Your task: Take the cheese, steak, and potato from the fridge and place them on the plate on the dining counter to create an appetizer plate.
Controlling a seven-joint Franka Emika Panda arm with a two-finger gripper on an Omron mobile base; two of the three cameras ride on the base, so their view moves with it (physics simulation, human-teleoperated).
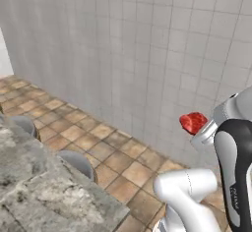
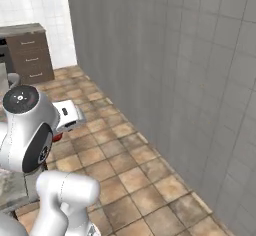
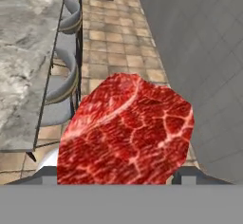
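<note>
Flat, even rendered light is seen; no glare. Faint shading is cast on the wall (image 1: 147, 54). Low resolution, soft edges; steak (image 3: 126, 133) texture is blurred.

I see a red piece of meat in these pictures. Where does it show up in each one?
Left base view: the steak sits right of centre, at the end of the arm, in front of the grey tiled wall.
Right base view: a red sliver peeks out at the left, under the white hand.
Hand view: it looms large in the lower middle.
Shared landmark: the brown tiled floor.
</note>
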